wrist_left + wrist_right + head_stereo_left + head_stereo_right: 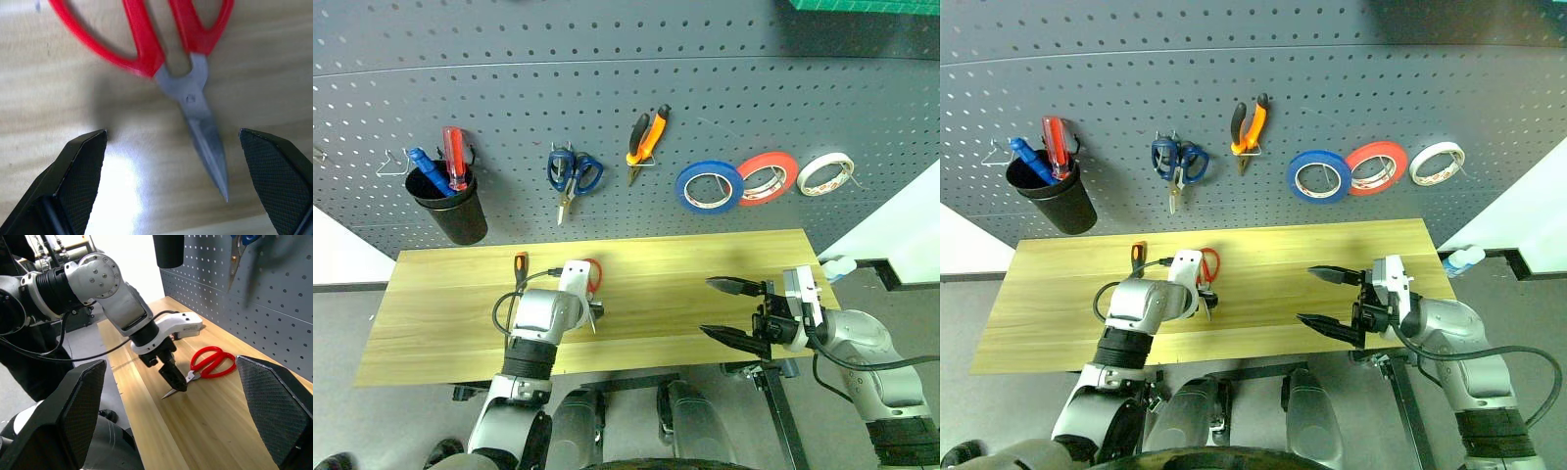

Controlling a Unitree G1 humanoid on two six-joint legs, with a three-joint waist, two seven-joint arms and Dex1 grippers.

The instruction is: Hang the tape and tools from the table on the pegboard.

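Red-handled scissors lie flat on the light wood table, blades toward the front edge. My left gripper hangs open just above them, pointing steeply down, with one finger on each side of the blades. A slim screwdriver with an orange-and-black handle lies on the table just left of that wrist. The blue tape and the orange-and-black pliers hang on the dark grey pegboard. My right gripper hovers open and empty over the table's front right, pointing left.
On the pegboard also hang blue-handled scissors, a red-orange roll, a white roll and a black cup holding thick red and blue screwdrivers. A small white bottle sits off the table's right end.
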